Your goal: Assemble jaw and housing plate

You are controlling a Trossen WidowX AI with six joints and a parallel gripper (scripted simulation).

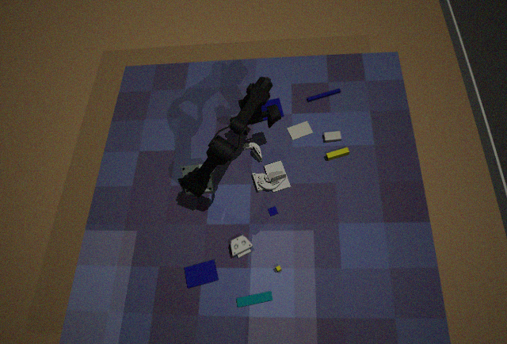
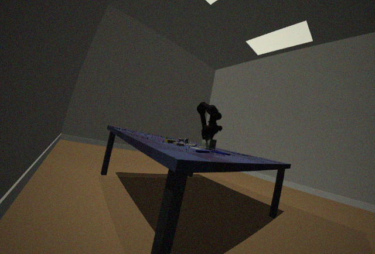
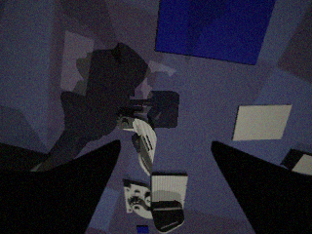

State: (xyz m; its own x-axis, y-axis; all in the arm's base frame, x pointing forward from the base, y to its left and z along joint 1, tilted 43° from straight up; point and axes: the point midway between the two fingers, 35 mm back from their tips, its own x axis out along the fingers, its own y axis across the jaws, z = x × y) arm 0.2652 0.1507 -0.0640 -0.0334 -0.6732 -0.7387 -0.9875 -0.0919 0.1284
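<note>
My gripper (image 3: 166, 144) is open and empty, its black fingers spread wide in the wrist view, above the table. The free jaw (image 1: 256, 150) (image 3: 146, 140), a curved white piece, lies beyond the base and apart from it, left of midway between my fingertips in the wrist view. The base (image 1: 257, 187) (image 3: 128, 188) is a small white plate beside a ribbed white block (image 1: 273, 166) (image 3: 169, 185). The other jaw (image 1: 268, 186) curves over the base; its pin contact is too small to tell. The housing plate (image 1: 240, 245), white with two round holes, lies well apart in the top view.
A dark square (image 1: 258, 138) (image 3: 165, 108) lies near the free jaw. A blue plate (image 1: 275, 106) (image 3: 212, 29), a cream plate (image 1: 299, 130) (image 3: 261, 122), a white block (image 1: 332, 136) and a yellow bar (image 1: 337, 153) lie around. A small blue square (image 1: 272, 211) lies between base and housing plate.
</note>
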